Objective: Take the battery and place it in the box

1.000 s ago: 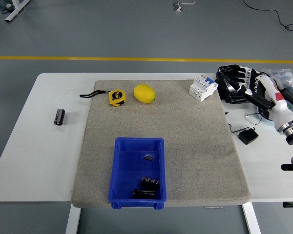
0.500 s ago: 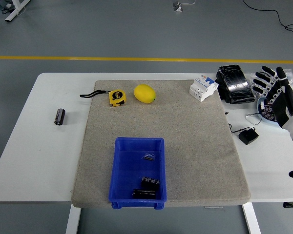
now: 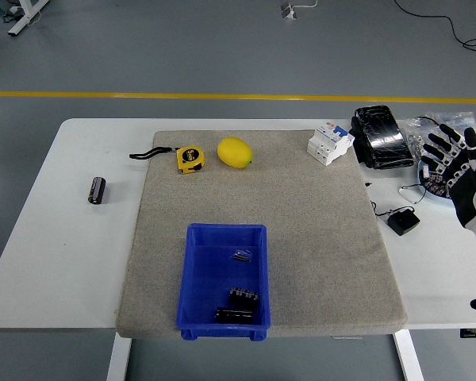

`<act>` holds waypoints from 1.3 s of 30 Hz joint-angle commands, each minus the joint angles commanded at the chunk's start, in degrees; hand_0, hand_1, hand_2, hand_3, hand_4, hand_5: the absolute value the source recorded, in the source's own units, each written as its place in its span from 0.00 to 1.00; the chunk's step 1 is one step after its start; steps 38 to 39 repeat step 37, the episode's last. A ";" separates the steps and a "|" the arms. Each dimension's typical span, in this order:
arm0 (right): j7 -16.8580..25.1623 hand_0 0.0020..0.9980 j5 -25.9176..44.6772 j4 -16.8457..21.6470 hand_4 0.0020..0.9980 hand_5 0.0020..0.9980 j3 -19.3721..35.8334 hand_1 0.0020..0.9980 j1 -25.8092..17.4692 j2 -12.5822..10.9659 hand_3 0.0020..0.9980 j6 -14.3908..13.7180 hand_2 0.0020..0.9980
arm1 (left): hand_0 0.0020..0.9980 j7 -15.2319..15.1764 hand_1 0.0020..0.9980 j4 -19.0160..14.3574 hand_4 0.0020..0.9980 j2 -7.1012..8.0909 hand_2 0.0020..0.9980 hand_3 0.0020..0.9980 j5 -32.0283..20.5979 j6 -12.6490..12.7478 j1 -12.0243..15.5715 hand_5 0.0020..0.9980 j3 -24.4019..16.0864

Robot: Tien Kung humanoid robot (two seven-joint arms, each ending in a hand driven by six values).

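A small black cylindrical battery (image 3: 97, 190) lies on the bare white table, left of the grey mat. The blue box (image 3: 224, 280) stands on the mat near the table's front edge and holds a few small dark parts. My right hand (image 3: 458, 167) hovers at the far right edge of the picture, fingers spread and holding nothing, far from both battery and box. The left arm does not show.
On the mat's far side lie a yellow tape measure (image 3: 190, 158), a lemon (image 3: 235, 152) and a white circuit breaker (image 3: 331, 142). A black wrapped pack (image 3: 381, 136), a small black adapter (image 3: 402, 221) and plastic bags crowd the right side of the table.
My right hand has pulled back from over the black pack toward the right edge and its fingers have spread. Nothing on the table has moved.
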 joint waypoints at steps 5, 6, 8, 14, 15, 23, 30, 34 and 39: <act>0.11 0.83 -0.40 0.52 1.00 0.94 0.88 0.83 -0.76 0.35 0.86 0.17 0.84 | 0.69 -0.02 0.67 -0.09 0.64 0.04 0.72 0.62 0.21 0.15 -0.01 0.65 0.18; 0.14 0.83 -0.26 0.39 1.00 0.94 0.85 0.83 -0.68 0.36 0.86 0.22 0.84 | 0.69 -0.04 0.67 -0.12 0.64 0.05 0.72 0.62 0.12 0.22 0.01 0.65 0.31; 0.19 0.83 0.25 -0.26 1.00 0.95 0.65 0.82 -0.12 0.47 0.85 0.21 0.84 | 0.69 0.13 0.68 -0.18 0.64 0.06 0.71 0.62 0.47 0.20 -0.03 0.65 0.14; 0.23 0.82 0.21 -0.50 1.00 0.94 0.46 0.82 0.79 1.11 0.86 0.07 0.83 | 0.69 0.71 0.67 -0.34 0.64 0.20 0.71 0.62 2.45 -0.43 -0.50 0.65 -0.73; 0.25 0.82 0.37 -0.56 1.00 0.94 0.42 0.82 0.92 1.28 0.86 -0.02 0.83 | 0.69 0.87 0.67 -0.35 0.64 0.29 0.71 0.62 3.10 -0.72 -0.56 0.65 -1.19; 0.17 0.81 1.07 -0.63 1.00 0.94 0.65 0.81 1.96 2.03 0.86 0.05 0.83 | 0.69 0.92 0.67 -0.43 0.64 0.62 0.71 0.62 3.87 -1.70 -0.65 0.65 -1.49; 0.30 0.80 1.70 -0.98 1.00 0.94 1.17 0.81 1.84 2.12 0.85 -0.12 0.82 | 0.69 0.55 0.67 -0.31 0.64 0.27 0.71 0.62 1.71 -1.00 -0.25 0.65 -0.40; 0.21 0.80 1.97 -0.96 1.00 0.94 0.87 0.80 1.19 2.56 0.87 -1.10 0.82 | 0.69 0.30 0.67 -0.05 0.64 0.10 0.71 0.62 0.38 -1.14 0.07 0.65 -0.35; -0.06 0.80 1.86 -0.81 1.00 0.94 0.66 0.80 0.93 2.66 0.87 -1.22 0.82 | 0.69 0.05 0.67 -0.02 0.64 -0.09 0.71 0.62 -0.62 -1.00 0.23 0.65 0.31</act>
